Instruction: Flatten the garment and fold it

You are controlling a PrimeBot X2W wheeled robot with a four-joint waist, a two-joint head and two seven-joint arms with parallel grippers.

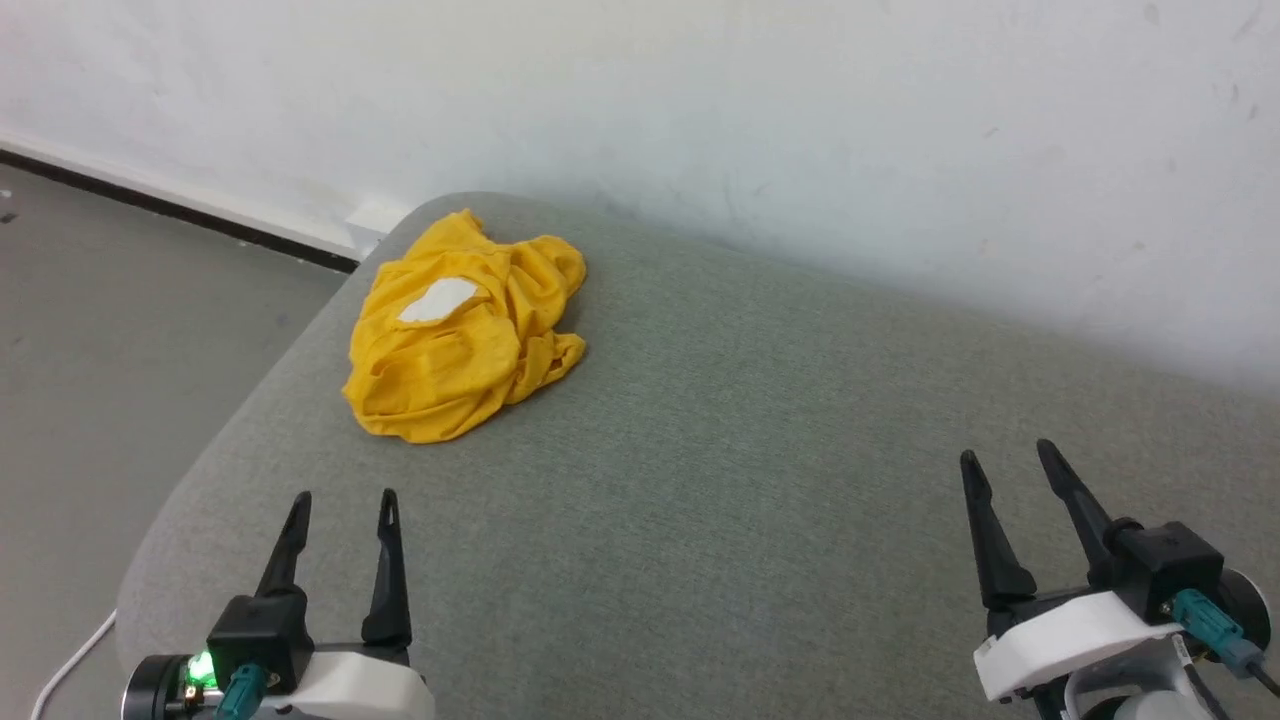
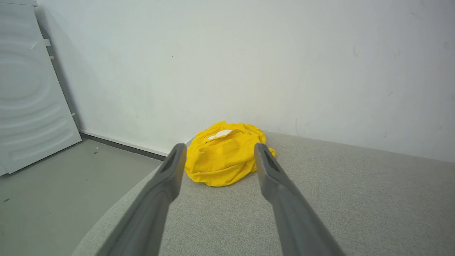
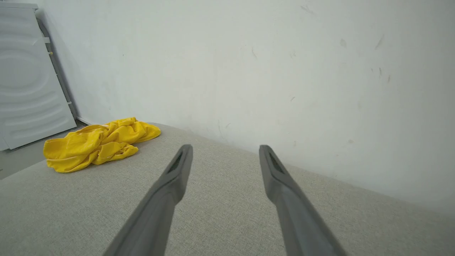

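Observation:
The garment (image 1: 462,335) is a mustard-yellow heap with one white patch, crumpled near the far left corner of the grey padded surface (image 1: 760,470). In the left wrist view the garment (image 2: 227,158) lies straight ahead, framed between the two fingers. In the right wrist view the garment (image 3: 97,143) lies far off to the left. My left gripper (image 1: 345,497) hovers open at the lower left, well short of the heap, with nothing in it. My right gripper (image 1: 1007,450) stands open at the lower right, far from the cloth and holding nothing.
A white wall (image 1: 800,130) runs along the far edge of the surface. Grey floor (image 1: 120,330) lies beyond the rounded left edge. A white ribbed panel (image 2: 28,89) leans by the wall on the left. A white cable (image 1: 70,660) lies on the floor.

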